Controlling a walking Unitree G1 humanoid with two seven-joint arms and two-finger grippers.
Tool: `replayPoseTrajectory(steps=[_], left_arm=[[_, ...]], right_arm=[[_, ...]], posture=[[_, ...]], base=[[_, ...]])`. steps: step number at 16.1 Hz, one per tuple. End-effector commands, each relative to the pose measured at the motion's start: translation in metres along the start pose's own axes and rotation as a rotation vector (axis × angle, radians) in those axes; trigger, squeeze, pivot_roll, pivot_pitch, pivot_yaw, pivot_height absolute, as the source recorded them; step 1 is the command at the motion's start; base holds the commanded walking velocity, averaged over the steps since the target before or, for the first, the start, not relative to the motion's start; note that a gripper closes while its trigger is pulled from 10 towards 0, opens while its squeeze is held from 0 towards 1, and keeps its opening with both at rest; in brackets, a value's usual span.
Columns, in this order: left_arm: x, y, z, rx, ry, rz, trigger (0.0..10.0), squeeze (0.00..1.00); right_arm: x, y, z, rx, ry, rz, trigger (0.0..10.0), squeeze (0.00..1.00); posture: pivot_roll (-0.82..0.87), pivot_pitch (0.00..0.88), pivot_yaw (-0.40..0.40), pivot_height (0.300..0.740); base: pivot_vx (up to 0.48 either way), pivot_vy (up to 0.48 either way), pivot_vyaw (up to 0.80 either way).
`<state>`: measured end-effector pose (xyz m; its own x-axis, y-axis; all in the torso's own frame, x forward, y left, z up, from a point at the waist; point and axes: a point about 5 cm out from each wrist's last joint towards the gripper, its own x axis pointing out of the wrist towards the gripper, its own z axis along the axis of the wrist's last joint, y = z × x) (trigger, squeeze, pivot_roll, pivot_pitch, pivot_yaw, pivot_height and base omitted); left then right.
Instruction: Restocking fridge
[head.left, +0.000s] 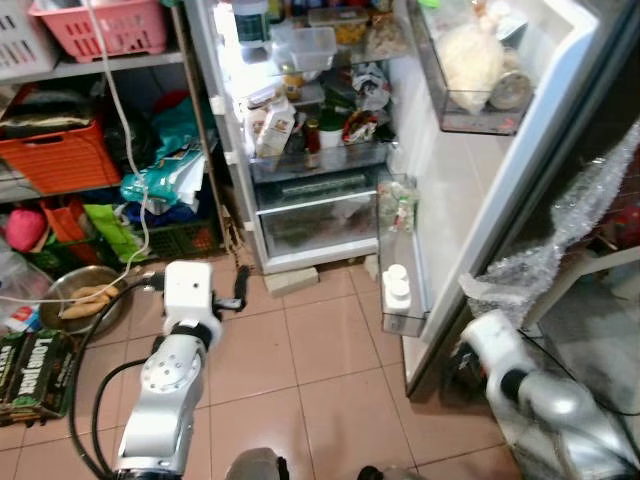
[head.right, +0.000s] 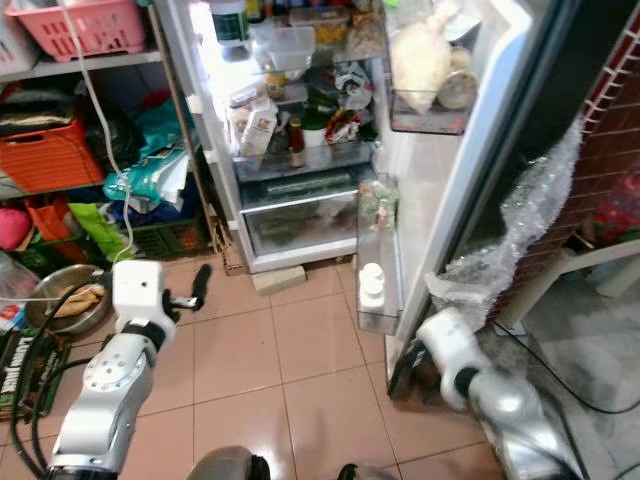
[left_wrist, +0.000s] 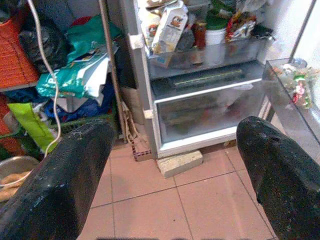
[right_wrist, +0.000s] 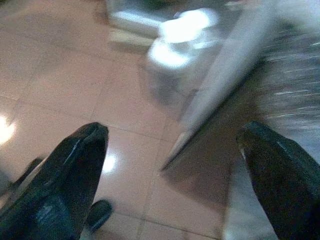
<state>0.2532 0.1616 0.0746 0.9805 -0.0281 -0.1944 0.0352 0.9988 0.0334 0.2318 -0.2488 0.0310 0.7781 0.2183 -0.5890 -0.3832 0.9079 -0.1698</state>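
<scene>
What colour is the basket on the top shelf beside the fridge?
Pink. The basket shows best in the left eye view.

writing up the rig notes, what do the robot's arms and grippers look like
Both arms are silver with rounded segments, a white block at each wrist and a black band behind it. The left arm has round bolted joint caps and a black cable looping beside it. The right arm looks the same. The left gripper and right gripper each have two long, scuffed black fingers.

Silver arms (head.left: 160, 400), seemingly scuffed black fingers (left_wrist: 60, 185)
</scene>
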Motion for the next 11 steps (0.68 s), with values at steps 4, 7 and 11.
replayPoseTrajectory(steps=[4,7,11], left_arm=[[-0.004,0.0,-0.004,0.005,0.017,-0.002,10.0,0.0],[-0.005,-0.001,-0.005,0.005,0.027,-0.006,10.0,0.0],[-0.006,-0.004,-0.006,0.006,0.029,-0.025,10.0,0.0]], right_arm=[[0.01,0.009,0.009,0.07,-0.024,-0.087,10.0,0.0],[0.009,0.011,-0.001,0.074,0.054,-0.169,10.0,0.0],[0.0,-0.011,-0.013,0.056,0.146,-0.334,10.0,0.0]], posture=[[0.07,0.014,0.024,0.74],[0.07,0.016,0.022,0.74],[0.06,0.02,0.021,0.74]], base=[[-0.18,0.0,0.0],[-0.313,0.169,0.0],[0.0,0.0,0.0]])
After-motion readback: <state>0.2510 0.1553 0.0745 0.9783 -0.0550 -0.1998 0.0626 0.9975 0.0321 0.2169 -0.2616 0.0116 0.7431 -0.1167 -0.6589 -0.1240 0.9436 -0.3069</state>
